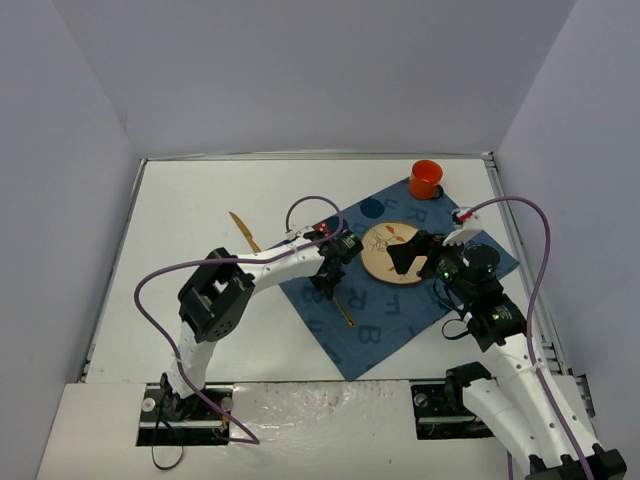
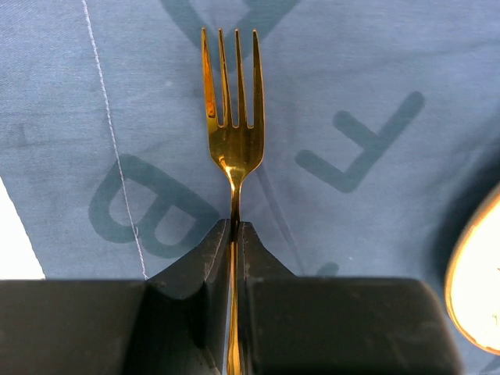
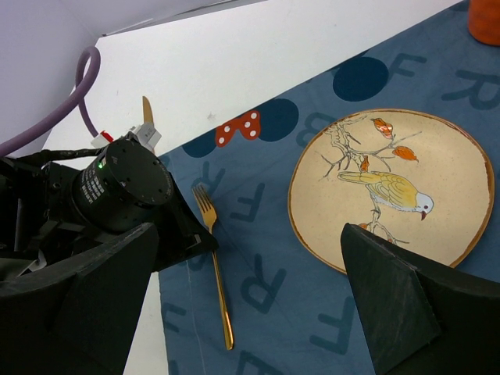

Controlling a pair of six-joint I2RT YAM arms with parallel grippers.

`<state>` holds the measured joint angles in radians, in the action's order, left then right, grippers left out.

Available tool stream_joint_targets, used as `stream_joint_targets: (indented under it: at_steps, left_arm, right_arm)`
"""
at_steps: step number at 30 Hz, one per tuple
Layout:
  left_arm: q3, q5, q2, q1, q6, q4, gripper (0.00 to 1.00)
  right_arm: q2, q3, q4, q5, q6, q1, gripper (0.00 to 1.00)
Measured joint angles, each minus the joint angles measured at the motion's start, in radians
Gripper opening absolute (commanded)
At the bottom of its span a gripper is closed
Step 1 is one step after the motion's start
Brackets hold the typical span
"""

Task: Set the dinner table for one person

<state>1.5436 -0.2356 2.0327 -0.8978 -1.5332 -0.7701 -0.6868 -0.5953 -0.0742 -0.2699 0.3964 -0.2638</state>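
On the white dinner table (image 1: 200, 200) a blue letter-printed cloth (image 1: 390, 320) carries a round plate (image 1: 382, 243) painted with a bird. A gold fork (image 2: 233, 117) lies along the cloth to the left of the plate, tines pointing away from the arms' bases. My left gripper (image 2: 234, 233) is shut on the fork's neck, and the handle (image 3: 221, 305) trails out behind the jaws. My right gripper (image 3: 250, 305) hovers open over the plate's near edge (image 3: 328, 250), holding nothing. In the top view the left gripper (image 1: 330, 282) is just left of the plate and the right gripper (image 1: 420, 258) is over it.
An orange cup (image 1: 425, 178) stands at the cloth's far corner. A gold knife (image 1: 243, 232) lies on the bare table left of the cloth. A red dotted patch (image 3: 238, 126) marks the cloth. Grey walls enclose the table.
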Motion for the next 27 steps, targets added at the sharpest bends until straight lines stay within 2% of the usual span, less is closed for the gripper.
stream_joint_targets:
  at_steps: [3, 13, 24, 27]
  left_arm:
    - [-0.004, 0.002, 0.0, 0.0, -0.013, 0.005, 0.01]
    - [-0.01, 0.008, 0.0, 0.0, -0.028, 0.021, 0.14]
    - [-0.032, 0.018, -0.006, 0.0, -0.042, 0.028, 0.33]
    - [-0.033, 0.004, -0.033, 0.004, -0.02, 0.02, 0.43]
  right_arm:
    - [0.0, 0.001, 0.0, 0.0, -0.001, 0.0, 1.0]
    - [0.0, 0.007, 0.003, 0.0, -0.002, -0.001, 1.0]
    - [0.0, 0.013, 0.005, 0.0, -0.004, -0.006, 1.0]
    - [0.0, 0.013, 0.005, -0.001, -0.006, -0.006, 1.0]
